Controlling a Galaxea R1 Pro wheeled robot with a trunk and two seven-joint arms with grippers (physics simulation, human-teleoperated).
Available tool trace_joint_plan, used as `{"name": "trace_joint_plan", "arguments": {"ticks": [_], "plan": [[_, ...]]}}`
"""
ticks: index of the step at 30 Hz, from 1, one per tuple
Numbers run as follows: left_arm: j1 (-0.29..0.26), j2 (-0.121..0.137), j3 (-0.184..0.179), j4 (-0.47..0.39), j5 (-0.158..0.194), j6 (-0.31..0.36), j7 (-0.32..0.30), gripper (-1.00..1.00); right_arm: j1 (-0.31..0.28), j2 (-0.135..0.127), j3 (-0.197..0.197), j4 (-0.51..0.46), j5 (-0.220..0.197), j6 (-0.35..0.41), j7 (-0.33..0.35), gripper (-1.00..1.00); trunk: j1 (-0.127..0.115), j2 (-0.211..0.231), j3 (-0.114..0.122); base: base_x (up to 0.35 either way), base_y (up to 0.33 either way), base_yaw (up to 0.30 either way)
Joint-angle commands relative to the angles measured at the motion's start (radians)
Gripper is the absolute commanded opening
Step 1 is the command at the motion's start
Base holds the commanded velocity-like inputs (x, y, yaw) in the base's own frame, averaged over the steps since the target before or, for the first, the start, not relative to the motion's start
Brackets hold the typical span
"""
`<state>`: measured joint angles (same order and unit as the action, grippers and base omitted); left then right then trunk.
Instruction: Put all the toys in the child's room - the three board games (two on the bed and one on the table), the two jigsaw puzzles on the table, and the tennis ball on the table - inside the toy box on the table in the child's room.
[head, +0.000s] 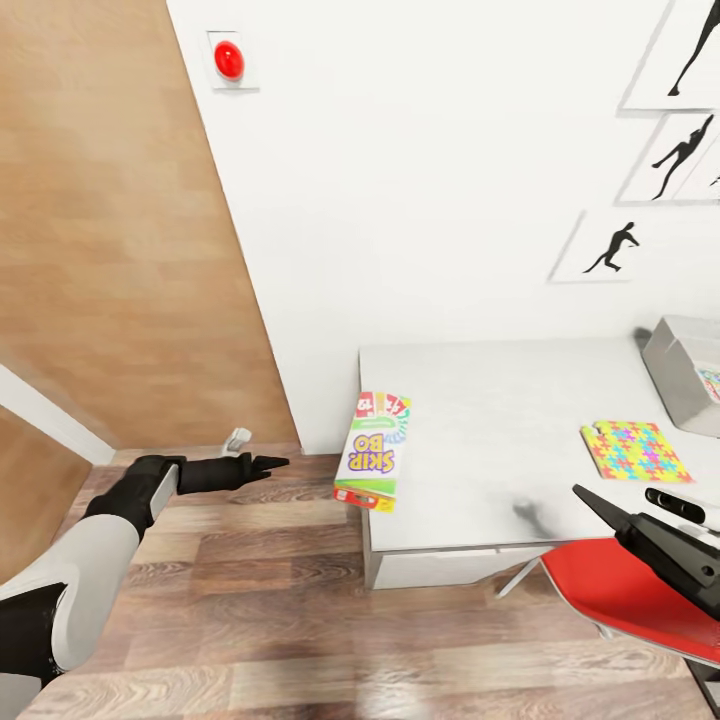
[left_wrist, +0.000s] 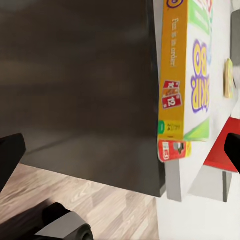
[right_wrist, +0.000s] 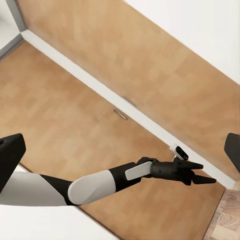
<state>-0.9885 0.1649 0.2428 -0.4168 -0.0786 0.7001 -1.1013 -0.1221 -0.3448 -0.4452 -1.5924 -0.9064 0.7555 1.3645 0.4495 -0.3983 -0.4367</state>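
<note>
Head view: the SKIP-BO game (head: 372, 449) lies on the table's (head: 480, 420) end nearest the wardrobe, overhanging the edge. A puzzle (head: 633, 450) lies farther along, the toy box (head: 677, 372) beyond it. The left gripper (head: 262, 464), off the table beside the game, holds nothing, fingers parted. The right gripper (head: 600, 505) hangs over the red chair (head: 610, 590); its state I cannot tell.

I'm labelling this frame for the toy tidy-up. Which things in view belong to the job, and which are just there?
Belongs to the job:
- green-and-yellow SKIP-BO game box, overhanging the table's edge
- multicoloured flat jigsaw slab
- light grey plastic toy bin
- pale grey-white table

Just there:
- red chair seat
- black silhouette prints
- round red wall button
- brown wooden wardrobe doors
</note>
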Motion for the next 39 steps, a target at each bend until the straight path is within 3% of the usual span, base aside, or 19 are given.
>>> {"name": "trace_joint_plan", "arguments": {"ticks": [1, 39], "plan": [[-0.001, -0.001, 0.007, 0.0, -0.008, 0.009, -0.006, 1.0, -0.001, 0.0, 0.0, 0.0, -0.003, 0.008, 0.001, 1.0, 0.001, -0.002, -0.002, 0.0, -0.174, 0.0], [-0.001, -0.002, 0.008, 0.0, -0.009, 0.01, -0.006, 1.0, -0.001, 0.003, 0.002, 0.0, -0.003, 0.007, 0.0, 1.0, 0.001, -0.002, -0.002, 0.0, -0.135, 0.0]]}}
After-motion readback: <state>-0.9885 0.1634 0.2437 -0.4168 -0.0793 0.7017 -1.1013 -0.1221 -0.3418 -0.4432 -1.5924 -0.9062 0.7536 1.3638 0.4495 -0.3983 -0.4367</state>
